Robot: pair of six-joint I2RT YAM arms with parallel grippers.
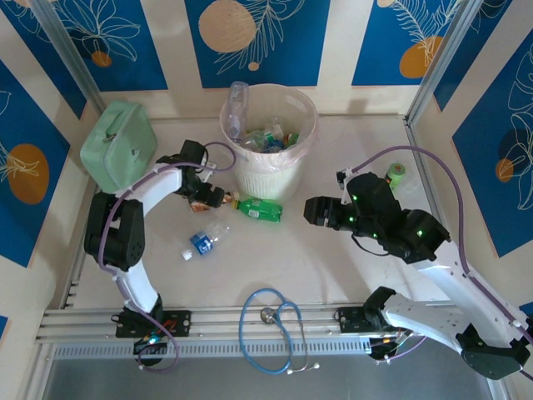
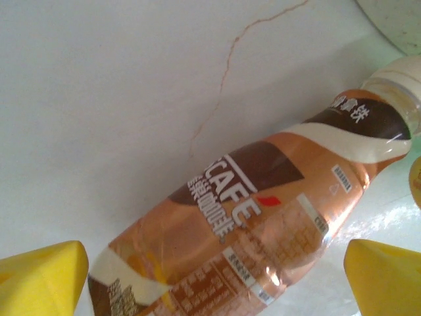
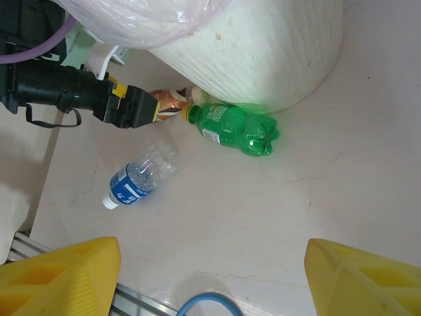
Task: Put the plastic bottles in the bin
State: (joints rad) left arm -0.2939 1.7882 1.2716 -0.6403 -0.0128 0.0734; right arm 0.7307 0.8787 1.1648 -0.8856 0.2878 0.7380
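A brown and orange coffee bottle [image 2: 250, 217] lies on the table between the yellow fingers [image 2: 43, 280] of my left gripper [image 2: 214, 276], which stands open around it, starting to close. From above, the left gripper [image 1: 212, 198] sits just left of the bin [image 1: 287, 171], a cream-white basket holding several bottles [image 1: 268, 137]. A green bottle [image 1: 258, 208] lies at the bin's foot, and a clear bottle with a blue label [image 1: 202, 242] lies nearer the front. My right gripper [image 1: 315, 210] hovers open and empty right of the green bottle [image 3: 237, 128], above bare table [image 3: 210, 280].
A mint-green case [image 1: 119, 143] stands at the back left. A small green cylinder [image 1: 396, 173] rests at the right behind the right arm. A blue stethoscope [image 1: 275, 329] lies over the front rail. Walls close in the back and sides.
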